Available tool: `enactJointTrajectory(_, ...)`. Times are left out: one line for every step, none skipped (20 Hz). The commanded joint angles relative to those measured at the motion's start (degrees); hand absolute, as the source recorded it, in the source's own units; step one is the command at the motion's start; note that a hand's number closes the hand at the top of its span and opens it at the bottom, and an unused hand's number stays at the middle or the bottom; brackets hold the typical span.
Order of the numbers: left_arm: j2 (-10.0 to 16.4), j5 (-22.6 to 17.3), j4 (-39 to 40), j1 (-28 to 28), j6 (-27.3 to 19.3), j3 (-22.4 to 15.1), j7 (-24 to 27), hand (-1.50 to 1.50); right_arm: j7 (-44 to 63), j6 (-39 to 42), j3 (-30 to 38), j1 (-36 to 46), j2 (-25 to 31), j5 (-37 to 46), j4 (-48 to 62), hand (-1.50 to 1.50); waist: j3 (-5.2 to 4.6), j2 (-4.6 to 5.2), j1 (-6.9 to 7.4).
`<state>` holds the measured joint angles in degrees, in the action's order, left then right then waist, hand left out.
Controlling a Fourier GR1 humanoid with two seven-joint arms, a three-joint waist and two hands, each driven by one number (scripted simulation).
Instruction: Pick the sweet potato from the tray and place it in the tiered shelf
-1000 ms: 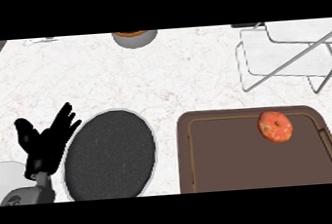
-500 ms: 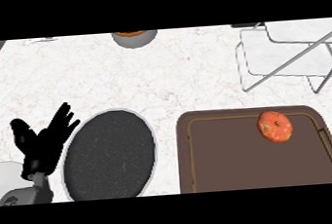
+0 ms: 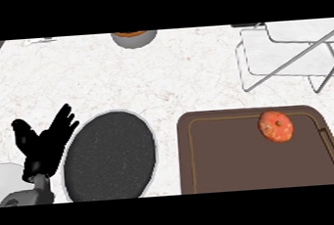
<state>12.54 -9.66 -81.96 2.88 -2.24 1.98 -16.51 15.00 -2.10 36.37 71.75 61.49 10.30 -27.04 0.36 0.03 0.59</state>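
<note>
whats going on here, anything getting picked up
Nothing is being handled right now. The sweet potato lies on the brown tray, near its far right corner. The tiered shelf stands beyond the tray. The left hand rests open, fingers up, at the view's left beside a dark round plate. The right hand is not in view.

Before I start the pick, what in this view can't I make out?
Right robot hand: shows nowhere in the head view.
Shelf: cut off by the top and right edges; its tiers cannot be told.
Bowl: cut by the top edge; contents unclear.
Tray: near side cut off by the lower edge.
</note>
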Motion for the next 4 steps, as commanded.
enactJointTrajectory(-0.1, -0.4, 3.3, -1.0, 1.7, -0.2, -0.4, 0.0, -0.7, 6.8, 2.9, -2.1, 6.3, -3.0, 3.3, -1.5, -0.3, 0.36, -0.12)
enactJointTrajectory(-1.3, 0.2, 0.0, -1.7, -0.1, -1.4, -2.6, 0.0, -1.6, 7.3, 3.2, -2.7, 7.0, -3.2, 4.5, -1.5, -0.26, 0.35, 0.32)
enactJointTrajectory(0.1, -0.5, 4.4, -0.5, 2.0, 0.4, 0.1, 0.0, -4.5, 6.9, 3.6, -5.1, 5.3, -3.7, 4.1, -1.5, -0.3, 0.39, -0.07)
enactJointTrajectory(-0.4, 0.2, 4.3, -1.5, 1.4, 0.1, 1.3, 0.0, -4.9, 9.6, 4.7, -5.6, 7.6, -4.7, 5.7, -1.5, -0.27, 0.46, 0.03)
